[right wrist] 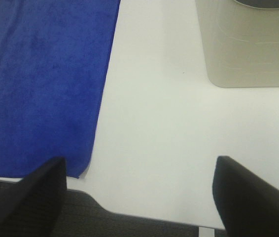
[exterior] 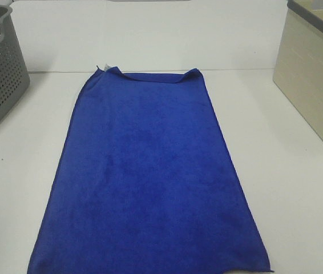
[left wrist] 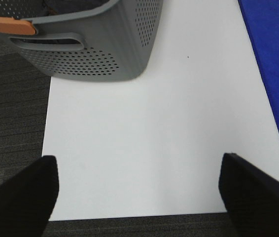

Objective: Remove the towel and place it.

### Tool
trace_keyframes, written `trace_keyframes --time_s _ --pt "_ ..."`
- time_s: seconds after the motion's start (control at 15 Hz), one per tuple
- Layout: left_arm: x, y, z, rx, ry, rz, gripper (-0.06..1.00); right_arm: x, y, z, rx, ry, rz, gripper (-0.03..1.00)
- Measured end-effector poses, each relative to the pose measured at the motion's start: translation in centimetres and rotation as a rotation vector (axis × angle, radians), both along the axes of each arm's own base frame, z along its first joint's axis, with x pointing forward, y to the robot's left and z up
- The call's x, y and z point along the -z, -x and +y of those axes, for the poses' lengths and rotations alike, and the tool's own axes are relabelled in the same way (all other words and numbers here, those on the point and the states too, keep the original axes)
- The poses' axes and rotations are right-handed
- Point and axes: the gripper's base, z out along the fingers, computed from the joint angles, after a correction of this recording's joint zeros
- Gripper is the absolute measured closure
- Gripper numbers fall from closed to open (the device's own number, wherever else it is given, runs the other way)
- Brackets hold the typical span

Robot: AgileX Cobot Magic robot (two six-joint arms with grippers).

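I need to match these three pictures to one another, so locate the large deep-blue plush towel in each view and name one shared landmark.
Exterior high: the large deep-blue plush towel lies flat in the middle of the white table.
Left wrist: only one edge strip shows, beside the grey perforated plastic basket.
Right wrist: a broad part and one corner show, apart from the beige plastic basket.
Shared landmark: the white table.

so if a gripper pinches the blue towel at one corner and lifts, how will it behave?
Probably floppy: the towel lies flat on the table with a curled far edge, so it should drape and trail. Its plush pile likely grips well. It looks light, though being large it may drag.
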Motion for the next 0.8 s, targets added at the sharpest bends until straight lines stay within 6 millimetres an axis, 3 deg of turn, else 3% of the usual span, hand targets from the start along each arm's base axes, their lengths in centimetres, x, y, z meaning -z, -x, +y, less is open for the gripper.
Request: trace_keyframes --time_s 0.13,0.33,0.47,0.8 --pt "1.5 1.3 -0.3 -0.002 0.003 -0.029 0.11 1.0 0.7 0.0 -0.025 0.027 -0.021 0.18" --pt "2.8 5.3 -1.1 -0.035 0.032 -0.205 0.11 3.4 2.6 -0.2 -0.029 0.034 -0.1 0.18" --pt "3.1 6.0 -1.2 -0.039 0.037 -0.229 0.11 4.1 3.0 -0.3 -0.027 0.037 -0.115 0.19" --pt "4.7 5.2 -1.2 -0.033 0.052 -0.185 0.11 6.7 1.3 -0.3 -0.016 0.052 -0.065 0.19"
